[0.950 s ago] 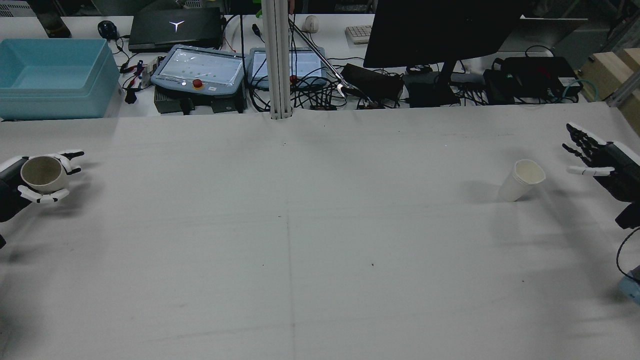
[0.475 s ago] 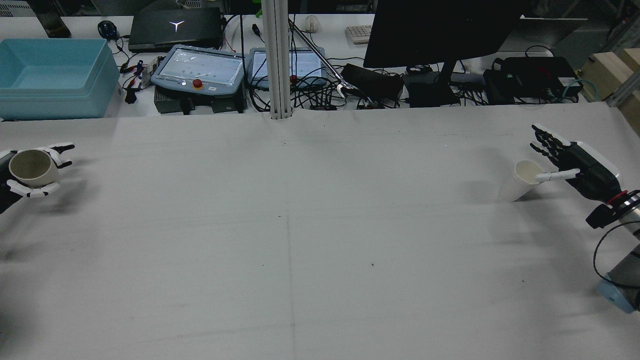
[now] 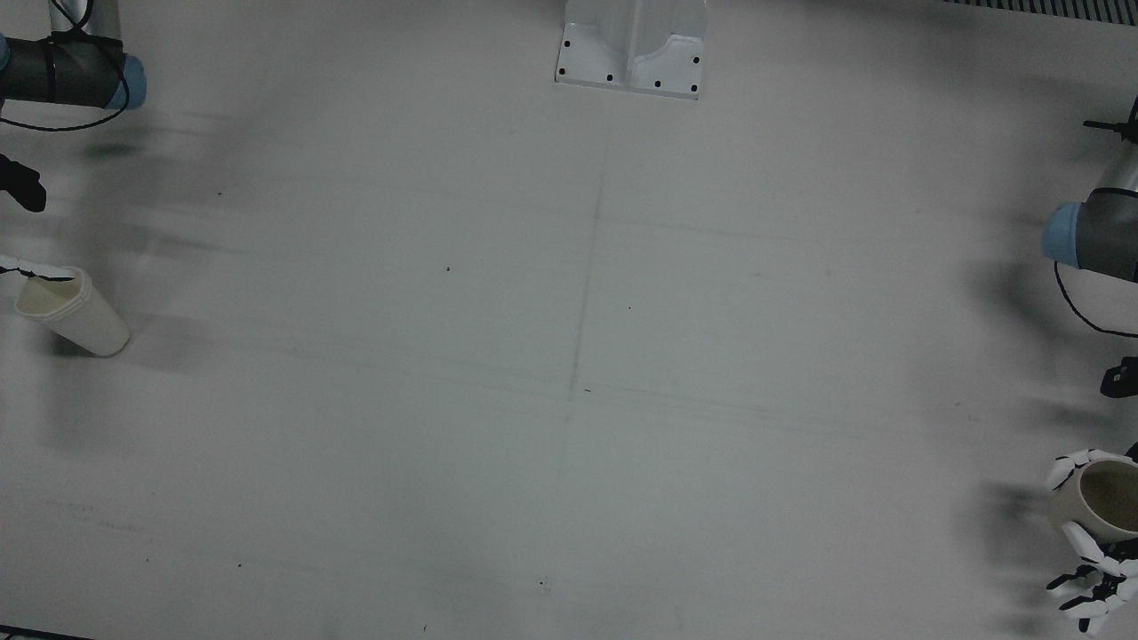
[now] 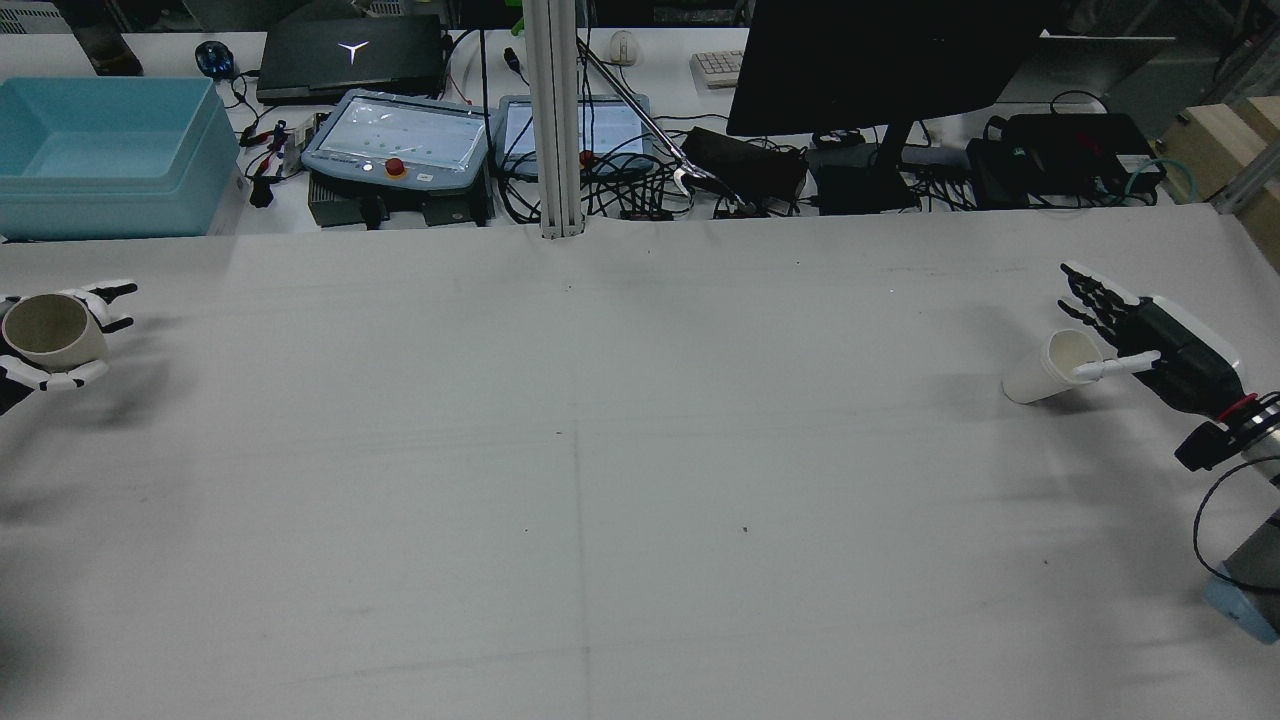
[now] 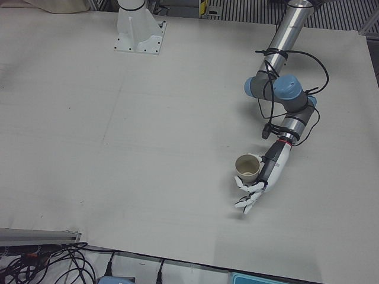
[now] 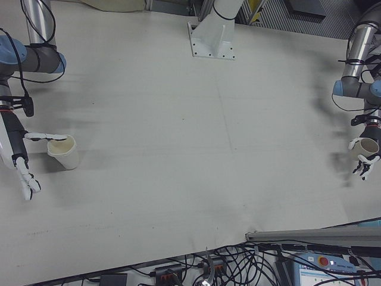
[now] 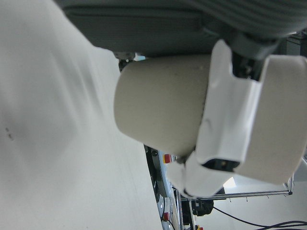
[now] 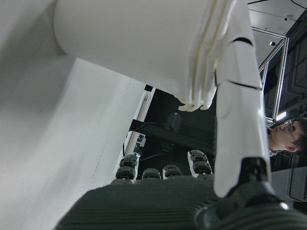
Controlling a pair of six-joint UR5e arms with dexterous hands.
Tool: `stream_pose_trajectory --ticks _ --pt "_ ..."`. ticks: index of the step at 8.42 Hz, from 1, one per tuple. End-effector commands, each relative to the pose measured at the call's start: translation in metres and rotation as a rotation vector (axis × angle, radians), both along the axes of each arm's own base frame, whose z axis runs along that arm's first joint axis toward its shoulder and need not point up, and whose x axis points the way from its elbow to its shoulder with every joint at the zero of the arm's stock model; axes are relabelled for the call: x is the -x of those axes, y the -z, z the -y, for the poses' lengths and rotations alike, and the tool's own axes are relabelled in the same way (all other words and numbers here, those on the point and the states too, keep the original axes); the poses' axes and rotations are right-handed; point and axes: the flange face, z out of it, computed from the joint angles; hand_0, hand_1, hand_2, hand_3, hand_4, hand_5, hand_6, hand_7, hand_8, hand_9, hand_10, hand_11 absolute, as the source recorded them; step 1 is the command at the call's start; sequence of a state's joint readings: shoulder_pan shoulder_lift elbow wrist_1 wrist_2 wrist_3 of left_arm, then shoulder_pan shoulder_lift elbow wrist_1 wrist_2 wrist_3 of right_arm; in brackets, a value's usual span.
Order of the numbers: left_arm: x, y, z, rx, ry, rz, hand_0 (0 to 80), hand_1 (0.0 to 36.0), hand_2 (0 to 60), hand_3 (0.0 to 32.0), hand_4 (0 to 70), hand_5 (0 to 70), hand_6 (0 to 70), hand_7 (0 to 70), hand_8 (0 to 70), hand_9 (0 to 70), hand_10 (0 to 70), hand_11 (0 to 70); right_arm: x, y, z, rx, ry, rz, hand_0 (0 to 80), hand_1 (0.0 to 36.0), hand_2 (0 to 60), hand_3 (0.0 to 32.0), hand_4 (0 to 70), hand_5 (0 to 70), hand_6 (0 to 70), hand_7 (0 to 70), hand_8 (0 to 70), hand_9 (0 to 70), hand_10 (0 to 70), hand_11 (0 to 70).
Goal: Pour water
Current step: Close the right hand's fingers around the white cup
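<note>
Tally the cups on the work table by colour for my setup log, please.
Beige paper cup, held in the left hand: 1
White paper cups, nested and tilted on the table by the right hand: about 3
Total: about 4

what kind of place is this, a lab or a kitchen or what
Most likely a robotics lab: two arms at a white table, teach pendants and a monitor amid tangled cables behind it.
</note>
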State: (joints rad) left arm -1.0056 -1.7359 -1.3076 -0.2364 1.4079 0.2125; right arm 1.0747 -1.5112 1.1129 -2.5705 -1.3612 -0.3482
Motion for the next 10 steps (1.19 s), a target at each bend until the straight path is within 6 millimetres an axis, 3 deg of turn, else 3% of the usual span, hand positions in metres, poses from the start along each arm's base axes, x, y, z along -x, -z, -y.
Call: stream_pose_trajectory --ticks 1,4,7,10 --pt "-0.001 0.005 0.001 0.003 -0.001 0.001 80.0 36.0 60.0 0.0 68.3 70.0 12.2 20.3 5.8 6.7 10.7 18.9 0.003 0.007 0.001 -0.012 0.002 0.009 63.1 27.9 2.6 2.4 0.0 8.8 0.0 3.0 0.0 0.0 4.5 9.7" --pt "0.001 0.007 0.003 0.002 0.002 0.003 80.0 36.0 60.0 0.0 68.3 70.0 12.4 20.4 5.8 6.7 10.8 19.1 0.005 0.018 0.006 -0.031 0.002 0.019 61.7 26.8 2.5 3.0 0.0 8.6 0.1 5.4 0.0 0.0 4.4 9.4" --pt "0.002 0.006 0.002 0.004 0.004 0.003 80.0 36.0 60.0 0.0 68.1 70.0 12.7 20.5 5.9 6.8 10.8 19.2 0.001 0.007 -0.004 -0.017 0.002 -0.009 61.6 26.3 3.0 3.4 1.0 8.5 1.1 7.4 0.0 0.0 4.2 9.1" --pt "0.003 0.006 0.001 0.003 0.005 0.001 80.0 36.0 60.0 0.0 67.1 70.0 12.4 20.3 5.9 6.6 10.7 18.9 0.013 0.008 -0.005 -0.029 0.017 -0.042 60.1 25.5 2.9 3.4 0.0 8.3 0.6 6.1 0.0 0.0 4.6 9.5"
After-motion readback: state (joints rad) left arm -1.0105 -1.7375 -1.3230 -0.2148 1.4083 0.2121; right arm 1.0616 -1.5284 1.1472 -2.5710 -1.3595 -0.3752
